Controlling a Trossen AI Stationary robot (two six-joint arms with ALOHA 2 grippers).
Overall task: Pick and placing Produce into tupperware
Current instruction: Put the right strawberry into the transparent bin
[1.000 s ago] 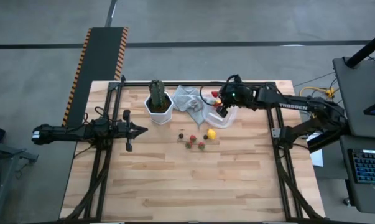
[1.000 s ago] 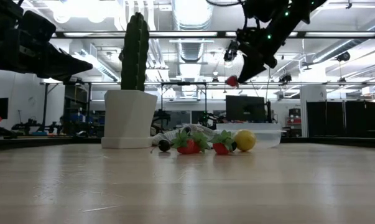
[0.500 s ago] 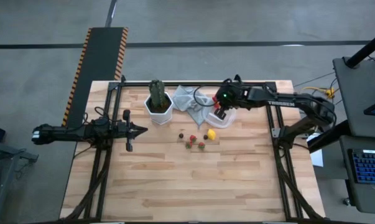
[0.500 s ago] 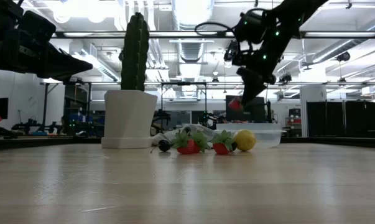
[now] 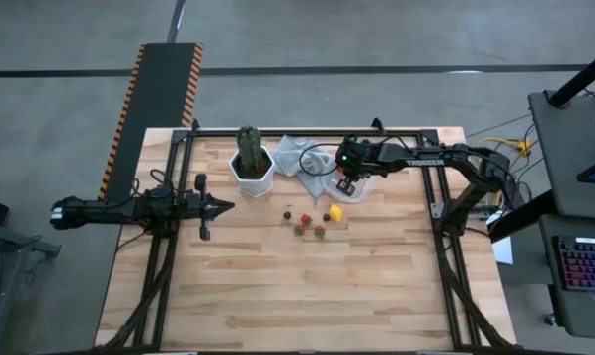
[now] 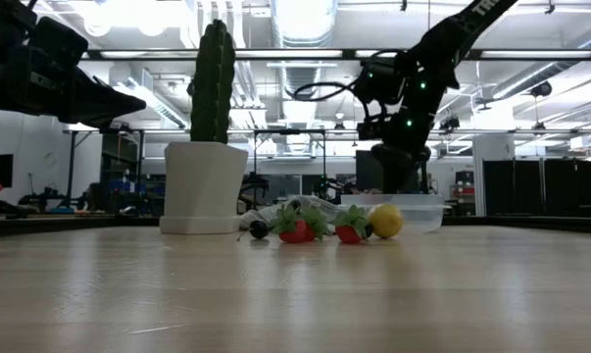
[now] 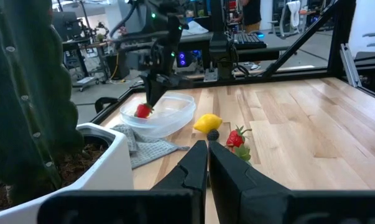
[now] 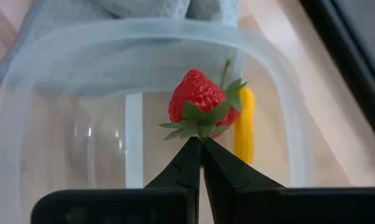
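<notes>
Strawberry (image 8: 199, 98) hangs from my right pincer (image 8: 201, 147), which is pressed together on the thin green leaves at its top, inside the round clear tub (image 8: 143, 43) at the far side of the desk (image 5: 277, 286). I judge this piece very light and fairly stiff, like a plastic toy, so weight is no problem. The leaves are the only soft part, and the hold there is narrow; I think the berry could swing or slip out if I move fast. For the next pieces I would rather take them across the body, where the surface is rough and gives more grip.

The tub looks thin and light too, so I believe it may slide if I push its wall.

The other pieces lie in a small group on the desk just near of the tub: a lemon (image 5: 335, 212), three more strawberries (image 5: 320, 231) and some dark ones. The lemon looks smooth and round, so I expect it to roll.

My left pincer (image 7: 207, 155) is pressed together and holds nothing, waiting at the left, near the cactus pot (image 5: 252, 174).
</notes>
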